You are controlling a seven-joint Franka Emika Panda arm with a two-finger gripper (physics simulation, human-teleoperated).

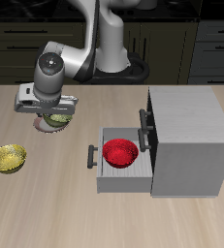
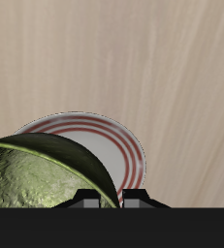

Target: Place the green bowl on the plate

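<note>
The green bowl (image 1: 59, 120) hangs from my gripper (image 1: 51, 108), just above the plate (image 1: 43, 127), toward the back of the table. In the wrist view the green bowl (image 2: 36, 176) is olive with a glossy mottled inside and sits tilted. Its rim lies between my fingertips (image 2: 84, 200). The plate (image 2: 118, 145), pale with reddish-pink rings, lies on the wood right under the bowl and is partly hidden by it. My gripper (image 2: 109, 201) is shut on the bowl's rim.
A yellow bowl (image 1: 9, 158) sits on the table nearer the front edge. A grey cabinet (image 1: 189, 136) stands beside the plate area, with its drawer (image 1: 109, 179) pulled out and a red bowl (image 1: 120, 151) inside it.
</note>
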